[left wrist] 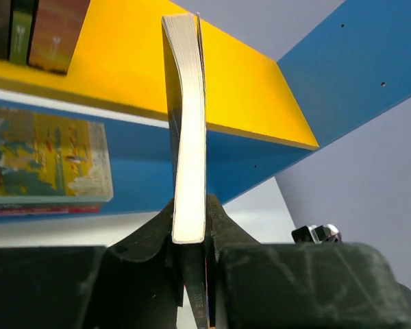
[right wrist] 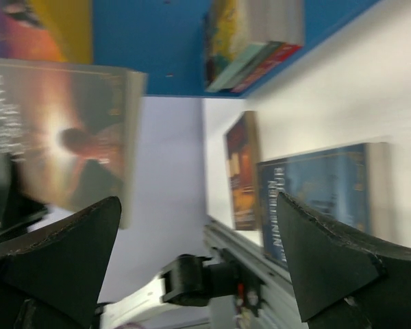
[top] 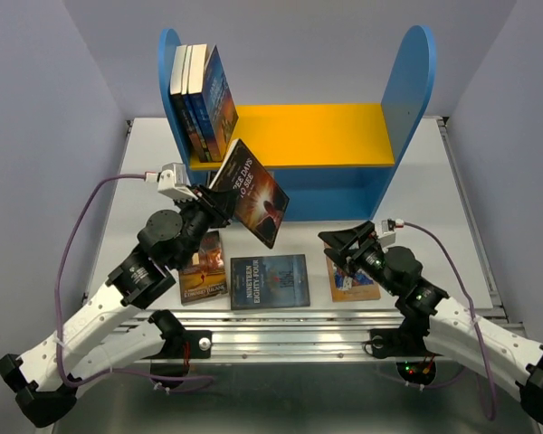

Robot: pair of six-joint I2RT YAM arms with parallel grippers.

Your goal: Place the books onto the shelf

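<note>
Holding a dark book (top: 256, 192) tight in left gripper (top: 213, 201), by the shelf (top: 308, 136) front edge, right gripper (top: 346, 240) wide open.

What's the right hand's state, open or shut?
Open: the right hand shows its fingers wide apart, nothing gripped between them.

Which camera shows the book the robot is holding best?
The top external view: the held book shows most of its cover sharply. The left wrist view shows only its page edge; the right wrist view shows its cover blurred.

Table (top: 443, 217) w/ shelf (top: 299, 136), 3 books (top: 270, 282)
</note>
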